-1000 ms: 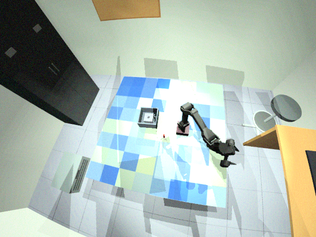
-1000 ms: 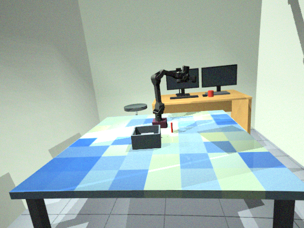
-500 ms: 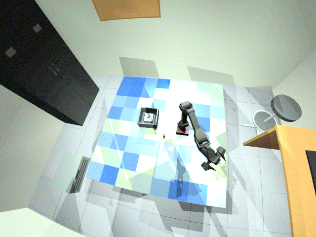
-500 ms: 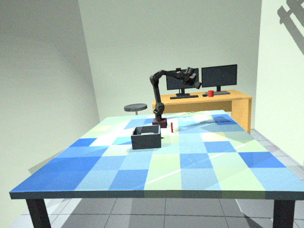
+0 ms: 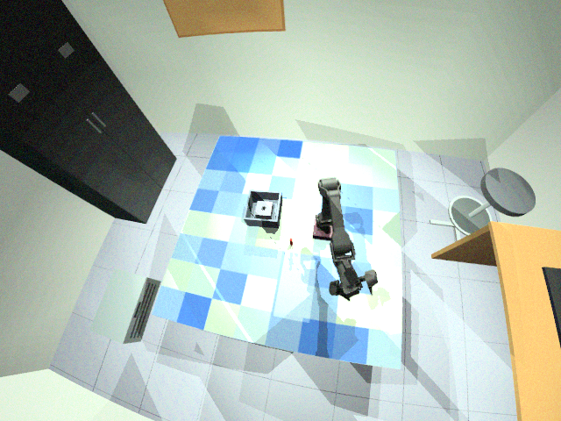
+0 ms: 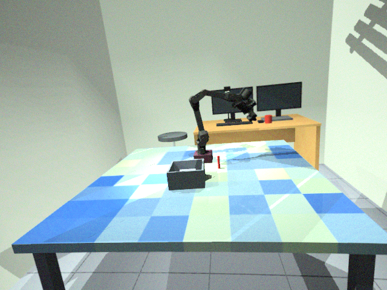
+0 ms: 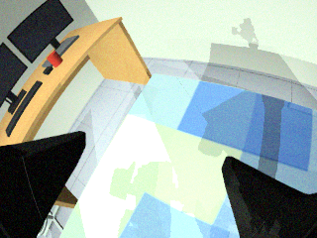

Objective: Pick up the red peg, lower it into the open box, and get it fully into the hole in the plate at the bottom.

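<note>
1 pincer [image 5: 354, 294] [image 6: 251, 118] [image 7: 157, 153], released, nothing between its 2 fingers, high above the table. 1 red peg [image 5: 291, 242] [image 6: 218, 162], upright, well apart from and below the pincer, boxward; best approached from above, fingers straddling it evenly before closing.

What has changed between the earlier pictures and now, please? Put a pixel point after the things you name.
The arm has swung its gripper [image 5: 358, 296] [image 6: 251, 116] [image 7: 157, 153] away from the desk [image 5: 535, 317] [image 6: 306, 124] [image 7: 121, 50] side, toward the red peg [image 5: 291, 242] [image 6: 218, 162], and in the exterior view it now points further down. Nothing was taken hold of or let go. The peg still stands upright beside the open box [image 5: 250, 217] [image 6: 186, 180], which has stayed put.
</note>
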